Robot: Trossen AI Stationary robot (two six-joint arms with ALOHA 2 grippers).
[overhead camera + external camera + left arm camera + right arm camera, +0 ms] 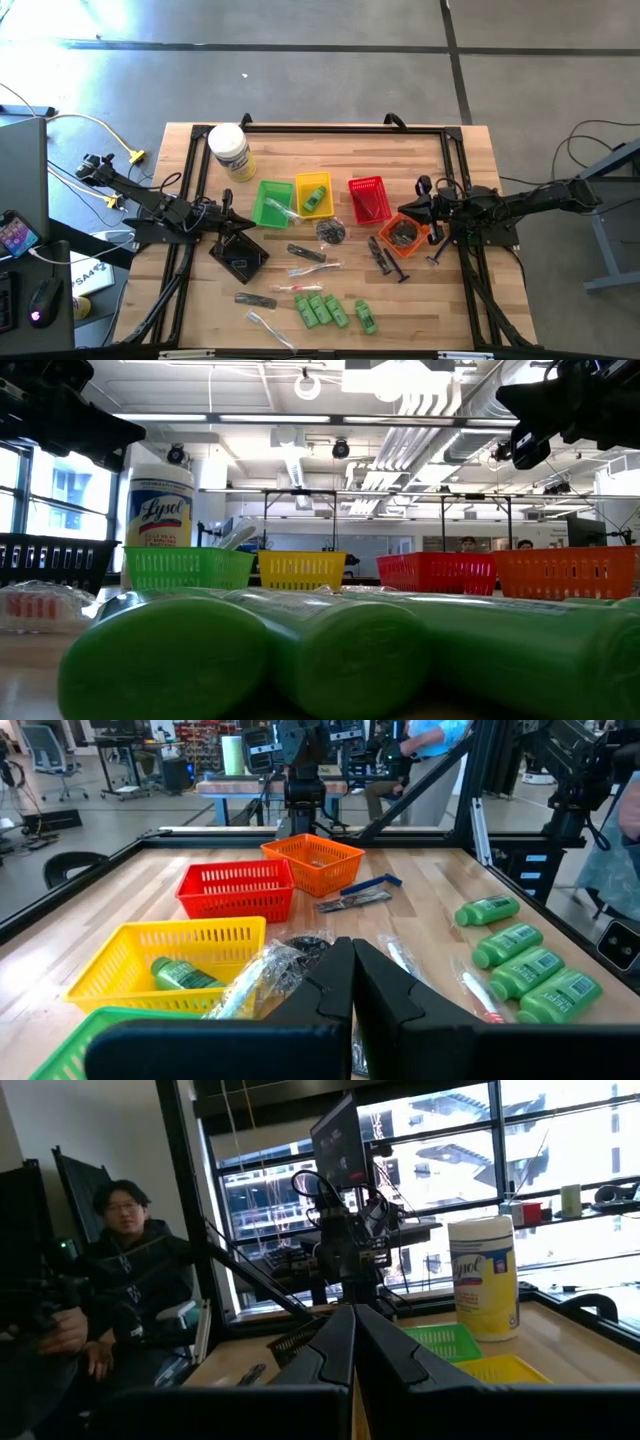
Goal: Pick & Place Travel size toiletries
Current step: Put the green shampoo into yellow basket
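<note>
The travel size toiletries lie on the near half of the wooden table: several green bottles (325,310) (520,965) (330,650), clear-wrapped sticks (298,290), a black razor-like stick (306,252), dark sticks (386,258) and a dark round piece (331,232). One green bottle (316,198) (180,975) lies in the yellow basket (312,180). My left gripper (230,207) (352,982) hovers shut and level at the table's left, beside the green basket (272,203). My right gripper (418,205) (352,1348) hovers shut above the orange basket (403,232), holding nothing.
A red basket (368,198) stands between the yellow and orange ones. A black basket (240,258) sits under my left arm. A large white jar (229,150) (484,1278) stands at the far left. A black frame (330,128) rims the table. A person sits beyond the near edge.
</note>
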